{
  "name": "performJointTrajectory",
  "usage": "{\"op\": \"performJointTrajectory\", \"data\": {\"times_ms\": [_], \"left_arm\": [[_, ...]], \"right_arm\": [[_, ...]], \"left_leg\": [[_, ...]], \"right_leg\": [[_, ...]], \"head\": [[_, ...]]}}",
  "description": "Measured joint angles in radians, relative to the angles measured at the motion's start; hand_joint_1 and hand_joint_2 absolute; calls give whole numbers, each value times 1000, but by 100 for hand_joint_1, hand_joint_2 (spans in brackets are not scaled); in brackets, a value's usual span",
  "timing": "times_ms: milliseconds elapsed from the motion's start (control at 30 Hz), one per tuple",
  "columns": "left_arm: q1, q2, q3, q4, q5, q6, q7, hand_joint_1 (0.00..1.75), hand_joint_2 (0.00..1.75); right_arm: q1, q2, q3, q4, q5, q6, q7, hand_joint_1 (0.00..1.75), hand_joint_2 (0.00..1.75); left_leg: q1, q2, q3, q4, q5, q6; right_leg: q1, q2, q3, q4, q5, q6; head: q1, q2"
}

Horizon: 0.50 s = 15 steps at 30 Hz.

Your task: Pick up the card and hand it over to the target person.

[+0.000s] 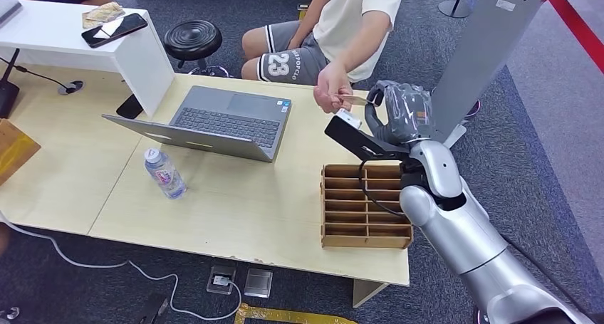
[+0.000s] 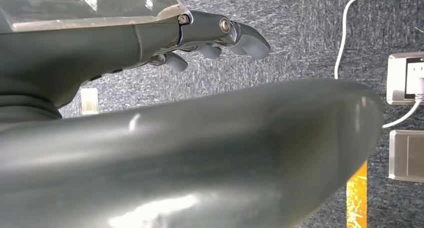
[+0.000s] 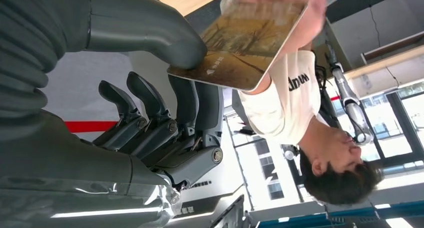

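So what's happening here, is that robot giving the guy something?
Yes. The robot's right hand is holding out a card, pinched between its thumb and fingers. A seated person's hand has reached over the table and already grips the card's other end, so both are holding it at this moment. The left hand hangs by the floor, holding nothing. A laptop, a water bottle and a wooden rack sit on the table.
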Motion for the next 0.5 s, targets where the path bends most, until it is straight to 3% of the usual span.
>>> {"op": "performJointTrajectory", "data": {"times_ms": [67, 200, 500], "left_arm": [[0, 0, -1, -1, 0, -5, 0, 0, 0], [1, 2, -10, -1, -13, -17, -20, 0, 0], [10, 5, -1, 0, 0, 1, -14, 0, 0]], "right_arm": [[-1, -3, 1, -2, 0, -1, 0, 161, 175], [6, -18, 1, -29, -10, 4, 9, 0, 175], [25, -51, -6, -128, -22, -4, 26, 0, 175]], "left_leg": [[0, 0, 0, 0, 0, 0], [0, -1, 0, 0, 0, 0], [0, -1, 0, 0, 0, 0]], "right_leg": [[0, 0, 0, 0, 0, 0], [0, -1, 0, 0, -1, 0], [0, -1, 0, -1, 0, 0]], "head": [[0, 0], [0, 0], [0, 0]]}}
